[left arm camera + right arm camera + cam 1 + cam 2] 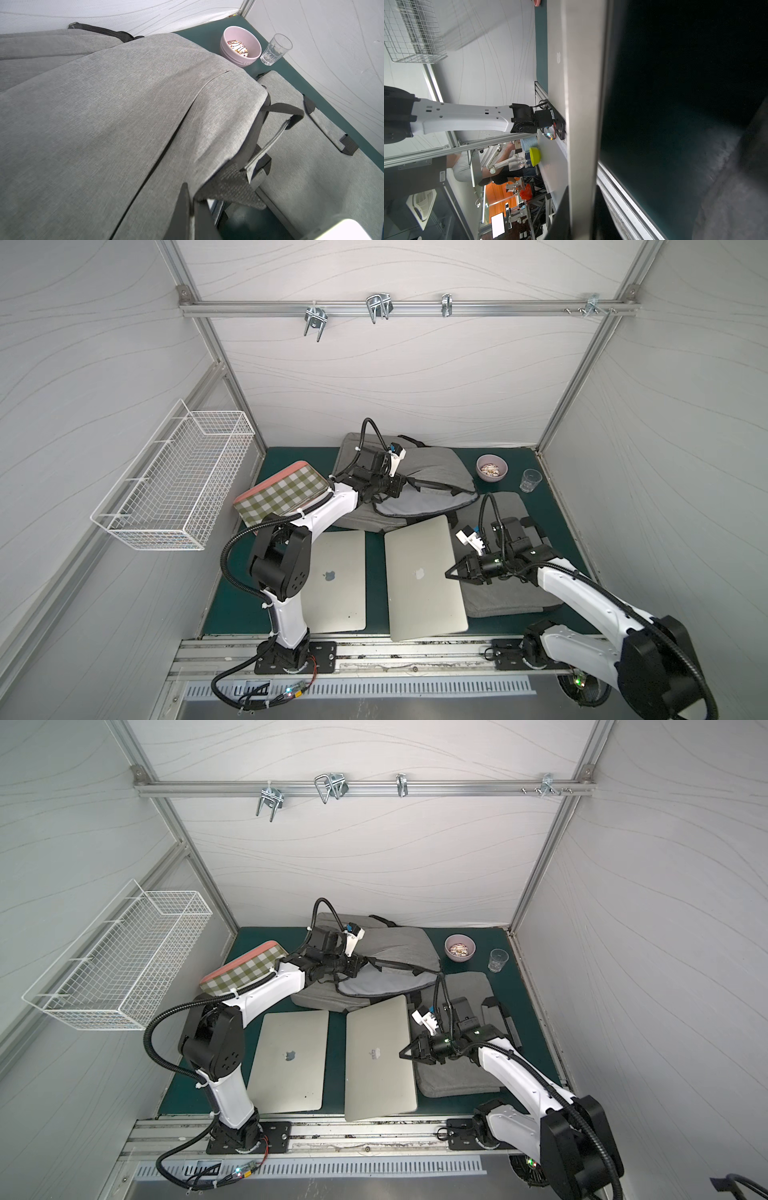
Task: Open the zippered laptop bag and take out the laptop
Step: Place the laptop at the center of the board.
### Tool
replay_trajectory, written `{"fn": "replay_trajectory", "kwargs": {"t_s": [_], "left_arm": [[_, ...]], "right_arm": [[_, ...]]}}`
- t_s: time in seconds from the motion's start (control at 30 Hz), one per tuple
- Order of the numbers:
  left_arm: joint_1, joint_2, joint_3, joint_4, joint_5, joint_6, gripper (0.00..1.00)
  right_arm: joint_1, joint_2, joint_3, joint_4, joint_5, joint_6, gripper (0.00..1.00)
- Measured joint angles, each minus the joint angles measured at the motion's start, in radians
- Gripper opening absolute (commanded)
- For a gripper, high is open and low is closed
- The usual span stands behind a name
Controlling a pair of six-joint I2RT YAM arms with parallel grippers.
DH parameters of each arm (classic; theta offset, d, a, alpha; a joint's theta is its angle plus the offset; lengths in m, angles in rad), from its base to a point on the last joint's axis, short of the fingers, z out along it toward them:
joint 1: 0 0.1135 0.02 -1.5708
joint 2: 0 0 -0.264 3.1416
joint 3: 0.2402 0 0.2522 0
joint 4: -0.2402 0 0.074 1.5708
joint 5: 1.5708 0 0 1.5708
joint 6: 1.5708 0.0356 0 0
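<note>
A grey zippered laptop bag [436,472] [399,952] lies at the back of the green table, its top flap raised and the pale lining [424,502] showing. My left gripper [406,484] [366,963] [192,207] is shut on the edge of that flap. A silver laptop [419,576] [374,1052] lies in front of the bag's mouth, tilted, with its right edge lifted. My right gripper [449,572] [402,1052] [581,207] is shut on that edge, and the right wrist view shows the laptop [583,104] edge-on between the jaws.
A second silver laptop [336,576] lies flat on the left. Another grey bag [498,597] lies under my right arm, and more grey bag fabric sits beneath the open one. Pink bowl [491,467], glass [530,480], checked box [282,493], wall wire basket [178,485].
</note>
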Motion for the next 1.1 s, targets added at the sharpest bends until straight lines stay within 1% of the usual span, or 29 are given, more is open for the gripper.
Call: {"fn": "replay_trajectory", "kwargs": {"t_s": [0.27, 0.7, 0.87, 1.1], "left_arm": [[0.000, 0.000, 0.000, -0.001, 0.000, 0.000, 0.00], [0.000, 0.000, 0.000, -0.004, 0.000, 0.000, 0.00], [0.000, 0.000, 0.000, -0.014, 0.000, 0.000, 0.00], [-0.001, 0.000, 0.000, -0.019, -0.001, 0.000, 0.00]], "right_arm": [[0.063, 0.102, -0.042, 0.193, 0.008, 0.090, 0.00], [0.082, 0.237, -0.111, 0.537, 0.011, 0.233, 0.00], [0.089, 0.292, -0.134, 0.644, 0.010, 0.256, 0.00], [0.092, 0.327, -0.150, 0.704, 0.018, 0.251, 0.00]]}}
